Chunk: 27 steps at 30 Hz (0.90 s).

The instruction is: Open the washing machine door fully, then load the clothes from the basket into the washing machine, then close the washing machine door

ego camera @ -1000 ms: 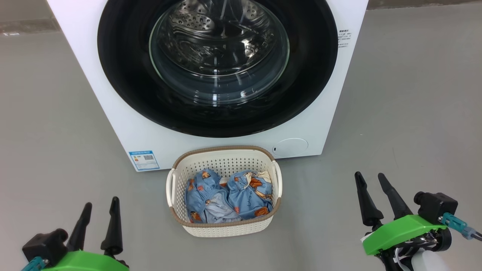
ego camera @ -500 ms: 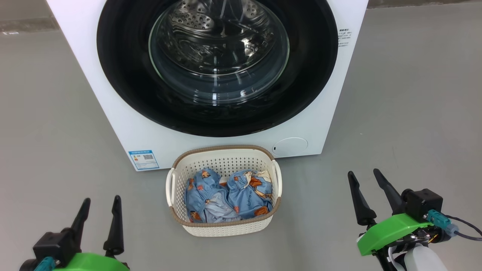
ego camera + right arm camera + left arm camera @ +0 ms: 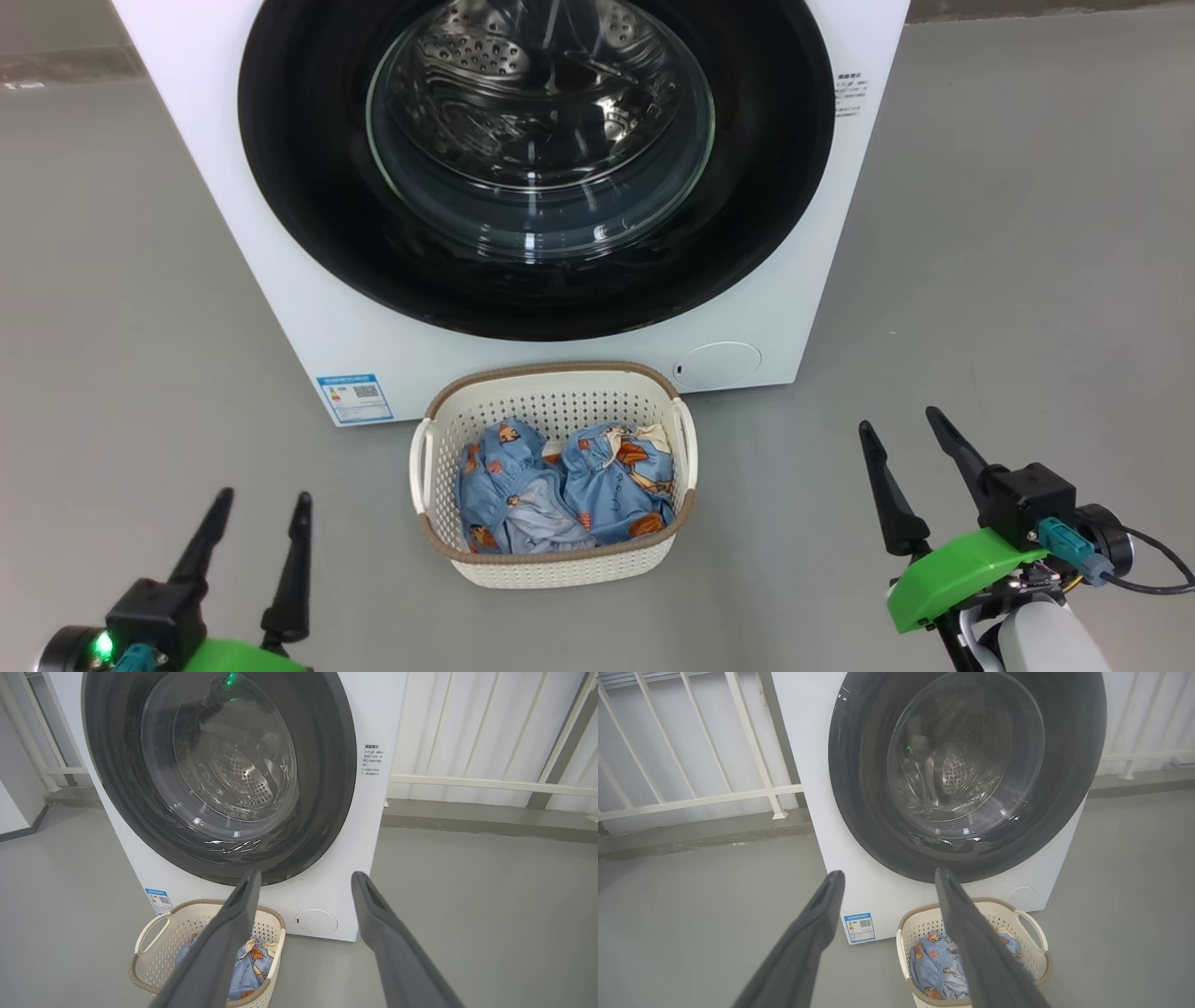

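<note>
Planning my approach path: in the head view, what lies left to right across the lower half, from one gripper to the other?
Left gripper with two dark fingers → blue rectangular sticker → cream perforated plastic basket with brown rim → round white filter cap → right gripper with two dark fingers.

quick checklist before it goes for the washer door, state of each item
1. washing machine door shut, flush with the front, ready to be opened: ok.
2. Door handle or hinge side located: cannot tell.
3. left gripper open and empty: ok.
4. right gripper open and empty: ok.
5. clothes inside the basket: ok.
6. basket clear of the door's swing: cannot tell; it sits close below the door.
</note>
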### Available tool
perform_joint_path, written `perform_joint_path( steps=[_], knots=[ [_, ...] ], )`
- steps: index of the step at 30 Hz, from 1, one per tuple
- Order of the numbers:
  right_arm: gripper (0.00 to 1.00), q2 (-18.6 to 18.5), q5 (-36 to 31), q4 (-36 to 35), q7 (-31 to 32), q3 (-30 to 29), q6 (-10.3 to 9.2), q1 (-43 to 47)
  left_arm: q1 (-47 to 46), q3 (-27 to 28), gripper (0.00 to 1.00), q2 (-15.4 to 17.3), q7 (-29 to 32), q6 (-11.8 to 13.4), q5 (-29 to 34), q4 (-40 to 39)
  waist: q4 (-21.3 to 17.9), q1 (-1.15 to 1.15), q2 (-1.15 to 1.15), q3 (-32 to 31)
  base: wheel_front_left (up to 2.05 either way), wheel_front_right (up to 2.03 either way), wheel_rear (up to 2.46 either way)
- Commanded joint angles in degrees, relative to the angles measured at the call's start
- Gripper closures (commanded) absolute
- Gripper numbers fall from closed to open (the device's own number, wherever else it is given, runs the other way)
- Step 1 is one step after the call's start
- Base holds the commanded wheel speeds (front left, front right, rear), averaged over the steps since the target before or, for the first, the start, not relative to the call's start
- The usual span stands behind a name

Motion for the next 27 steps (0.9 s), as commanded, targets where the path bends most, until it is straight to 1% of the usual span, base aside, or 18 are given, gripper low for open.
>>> perform_joint_path(
  steps=[1,12,20,27],
  knots=[
    [0.0,-0.02,-0.44,-1.5,-0.7,0.97,0.09,-2.29,-2.46,2.27,0.0,1.17,-0.51,-0.14,0.48,-0.94,-0.03,0.0,0.0,-0.02,0.0,0.0,0.0],
    [0.0,0.43,-0.88,-1.82,-0.7,-0.44,0.09,-1.61,-2.01,4.17,0.0,-0.46,-0.51,0.17,0.16,0.49,-0.01,0.0,0.0,-0.78,0.0,0.0,0.0],
    [0.0,0.59,-1.22,-2.04,-0.7,-0.77,0.09,-1.45,-2.58,5.74,0.0,-0.13,-0.51,0.12,-0.35,1.37,0.14,0.0,0.0,-1.2,0.0,0.0,0.0],
    [0.0,0.66,-1.17,-2.36,-0.7,-1.24,0.09,-1.28,-2.68,5.62,0.0,0.5,-0.51,-0.02,-0.51,1.54,0.02,0.0,0.0,-0.89,0.0,0.0,0.0]
  ],
)
